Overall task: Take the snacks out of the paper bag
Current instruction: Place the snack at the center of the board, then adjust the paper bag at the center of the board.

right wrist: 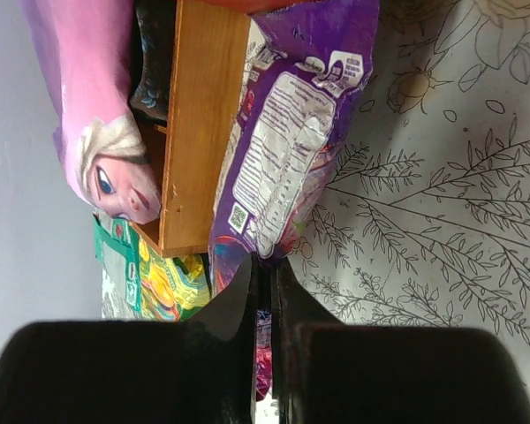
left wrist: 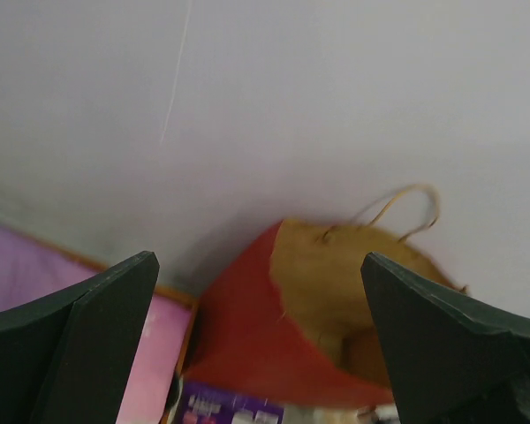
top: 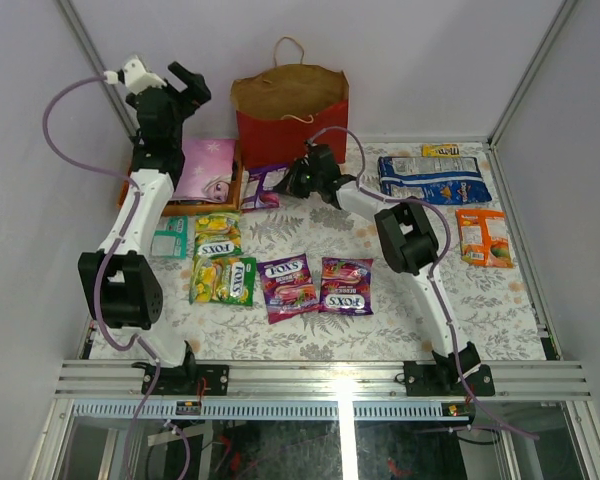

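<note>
The red paper bag (top: 288,120) stands open at the back of the table, its brown inside showing. My left gripper (top: 187,84) hangs high at the back left, open and empty; in its wrist view the bag (left wrist: 265,327) lies ahead between the wide-apart fingers (left wrist: 106,336). My right gripper (top: 300,180) is low in front of the bag, shut on the edge of a purple packet (top: 264,186) that rests against the orange tray. In the right wrist view the packet (right wrist: 291,150) starts at the tips of the gripper (right wrist: 265,265).
Snacks lie about the cloth: green-yellow Fox's bags (top: 224,280), purple Fox's bags (top: 346,285), a teal packet (top: 168,238), a blue-white bag (top: 432,178), an orange packet (top: 484,236), a yellow bar (top: 440,150). An orange tray (top: 238,178) holds a flat pink item.
</note>
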Controlling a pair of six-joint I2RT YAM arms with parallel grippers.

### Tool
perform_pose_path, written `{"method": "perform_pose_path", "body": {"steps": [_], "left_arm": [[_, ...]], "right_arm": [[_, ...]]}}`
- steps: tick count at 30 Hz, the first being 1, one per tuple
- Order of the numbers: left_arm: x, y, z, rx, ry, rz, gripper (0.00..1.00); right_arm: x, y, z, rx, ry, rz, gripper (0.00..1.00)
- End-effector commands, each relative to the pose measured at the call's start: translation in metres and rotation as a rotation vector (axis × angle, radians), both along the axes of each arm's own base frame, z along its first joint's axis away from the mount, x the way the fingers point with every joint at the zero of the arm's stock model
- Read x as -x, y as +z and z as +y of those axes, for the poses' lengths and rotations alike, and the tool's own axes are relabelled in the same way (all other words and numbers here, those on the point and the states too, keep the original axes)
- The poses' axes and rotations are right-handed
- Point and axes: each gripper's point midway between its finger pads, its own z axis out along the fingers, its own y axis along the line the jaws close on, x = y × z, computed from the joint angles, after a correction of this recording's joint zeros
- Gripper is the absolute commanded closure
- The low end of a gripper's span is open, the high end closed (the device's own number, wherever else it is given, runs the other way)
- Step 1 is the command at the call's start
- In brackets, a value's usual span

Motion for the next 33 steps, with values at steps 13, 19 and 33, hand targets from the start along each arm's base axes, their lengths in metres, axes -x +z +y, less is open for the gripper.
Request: {"method": "perform_pose_path", "body": {"steps": [13,19,33], "left_arm": [[-0.018,-0.15,-0.032,0.119,-0.116,0.292,0.0],[-0.033,-0.169,-0.034,0.102,-0.107,0.285,0.0],[-0.078,-0.183,0.036,-0.002,0.297,0.371,0.01]], "right_arm": [[-0.019,0.014,-0.003,0.068,0.127,-0.048,0.64],[-0.014,0.067,-0.071,0.081,-0.019,-0.211,0.29],[-0.047,0.123,-0.241,0.084,-0.455,-0.303,0.32]]}}
